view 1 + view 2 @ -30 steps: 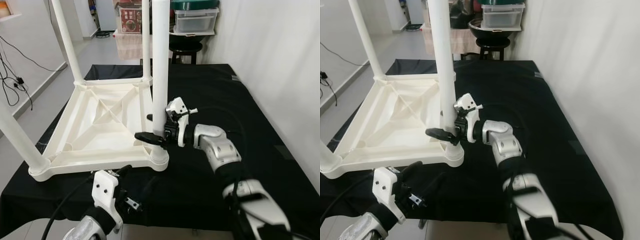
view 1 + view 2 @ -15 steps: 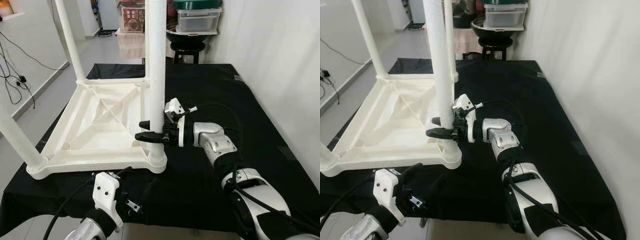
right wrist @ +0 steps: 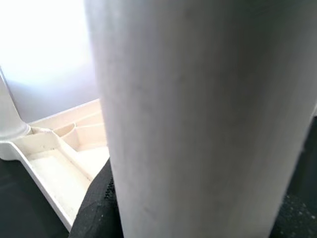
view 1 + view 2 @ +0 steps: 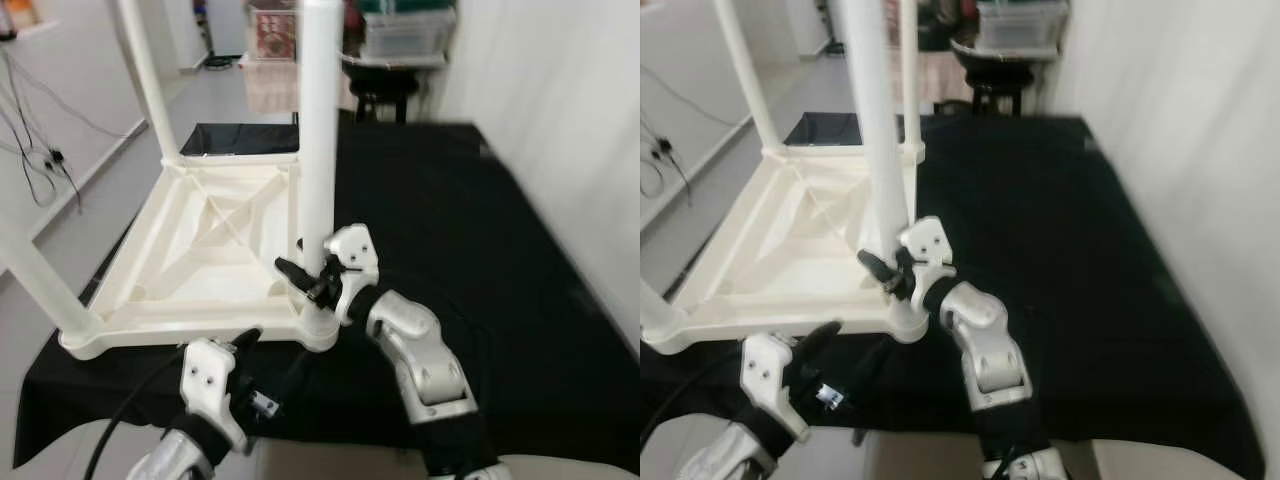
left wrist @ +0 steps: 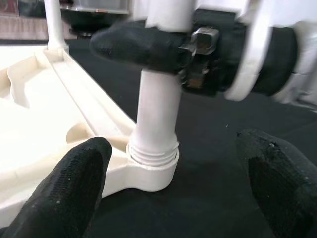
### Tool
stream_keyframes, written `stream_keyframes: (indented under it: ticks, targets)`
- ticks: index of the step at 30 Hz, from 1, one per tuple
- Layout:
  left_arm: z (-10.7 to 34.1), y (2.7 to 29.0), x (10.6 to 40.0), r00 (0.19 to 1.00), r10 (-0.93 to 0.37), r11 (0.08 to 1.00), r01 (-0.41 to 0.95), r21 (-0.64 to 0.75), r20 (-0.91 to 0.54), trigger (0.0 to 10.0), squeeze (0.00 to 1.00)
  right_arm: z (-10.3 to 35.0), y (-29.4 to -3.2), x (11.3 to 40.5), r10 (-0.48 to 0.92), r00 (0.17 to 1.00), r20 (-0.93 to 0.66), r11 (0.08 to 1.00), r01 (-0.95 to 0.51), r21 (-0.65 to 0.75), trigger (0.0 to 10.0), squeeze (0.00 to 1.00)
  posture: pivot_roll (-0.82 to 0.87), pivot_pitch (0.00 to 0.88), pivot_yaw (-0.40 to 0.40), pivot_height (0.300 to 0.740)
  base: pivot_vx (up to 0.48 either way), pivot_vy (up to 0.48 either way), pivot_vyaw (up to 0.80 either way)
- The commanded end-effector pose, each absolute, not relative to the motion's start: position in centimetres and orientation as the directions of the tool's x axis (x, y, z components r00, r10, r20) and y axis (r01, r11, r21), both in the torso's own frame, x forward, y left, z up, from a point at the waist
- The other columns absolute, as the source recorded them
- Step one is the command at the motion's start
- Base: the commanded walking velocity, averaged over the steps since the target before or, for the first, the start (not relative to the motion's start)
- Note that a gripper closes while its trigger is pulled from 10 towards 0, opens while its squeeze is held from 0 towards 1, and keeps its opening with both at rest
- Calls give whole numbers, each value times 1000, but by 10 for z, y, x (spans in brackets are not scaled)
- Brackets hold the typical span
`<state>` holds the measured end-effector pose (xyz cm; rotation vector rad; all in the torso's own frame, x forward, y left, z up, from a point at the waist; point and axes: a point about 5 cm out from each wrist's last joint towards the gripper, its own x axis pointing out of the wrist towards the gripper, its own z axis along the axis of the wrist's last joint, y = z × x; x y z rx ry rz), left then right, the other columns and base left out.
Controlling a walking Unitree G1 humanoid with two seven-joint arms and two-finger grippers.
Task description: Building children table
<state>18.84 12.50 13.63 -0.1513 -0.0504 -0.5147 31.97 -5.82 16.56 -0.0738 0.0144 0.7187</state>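
At the near corner of the upturned children's table (image 4: 200, 250), I am clamping the right end effector (image 4: 305, 283) around the leg (image 4: 320, 130) to seat it; the left end effector (image 5: 173, 183) is waiting wide, just below that corner.

A black cloth (image 4: 520, 260) covers the tabletop across the middle and right of the frame. At the top, beyond its far edge, a dark round stool (image 4: 385, 85) stands under a clear plastic storage box (image 4: 405, 35). A white wall (image 4: 570, 110) fills the right side. At far left, black cables (image 4: 40, 150) hang against the pale wall (image 4: 100, 200).
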Motion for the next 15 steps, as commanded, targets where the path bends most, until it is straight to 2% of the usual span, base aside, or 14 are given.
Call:
stream_keyframes:
  ticks: [1,3,4,7,8,9,10,11,12,13,14,15]
  targets:
    - [132,127,187,868,-492,857,496,-139,63,10000,0,145,-69,323,599,786,-153,788,-613,-62,0,0,-25,41,-32,740,0,0,0]
    - [132,127,188,871,-487,860,491,-135,68,10000,0,140,-66,324,599,782,-171,785,-616,-66,0,0,-26,40,-28,740,0,0,0]
    - [132,127,189,877,-476,867,481,-133,71,10000,0,138,-65,325,599,778,-190,783,-619,-63,10000,0,-17,35,-29,740,0,0,0]
    - [132,127,189,881,-468,871,473,-132,73,10000,0,136,-65,325,598,776,-202,783,-619,-61,10000,0,-17,35,-29,740,0,0,0]
    - [132,127,190,883,-464,873,470,-132,74,10000,0,138,-63,326,630,753,-188,762,-646,-37,10000,235,-13,31,-28,740,0,0,0]
    - [132,127,190,883,-464,873,470,-132,74,10000,0,138,-63,326,630,753,-188,762,-646,-37,10000,235,-13,31,-28,740,0,0,0]
    - [132,127,191,882,-466,872,472,-132,74,10000,0,145,-62,329,674,723,-154,730,-683,-10,10000,1000,-8,27,-29,740,0,0,0]
    - [132,127,191,879,-471,869,476,-132,73,10000,0,157,-61,335,725,683,-92,686,-728,-1,10000,1000,-11,24,-28,740,0,0,0]
    - [132,127,191,879,-471,869,476,-132,73,10000,0,157,-61,335,725,683,-92,686,-728,-1,10000,1000,-11,24,-28,740,0,0,0]
    - [131,126,192,877,-475,867,480,-133,72,10000,0,170,-61,341,789,613,-33,614,-789,19,10000,1000,-9,17,-32,740,0,0,0]
    - [131,126,192,876,-477,866,482,-133,71,10000,0,182,-63,346,831,556,10,556,-831,13,10000,604,-8,13,-32,740,0,0,0]
    - [131,126,192,876,-477,866,482,-133,71,10000,0,182,-63,346,831,556,10,556,-831,13,10000,604,-8,13,-32,740,0,0,0]
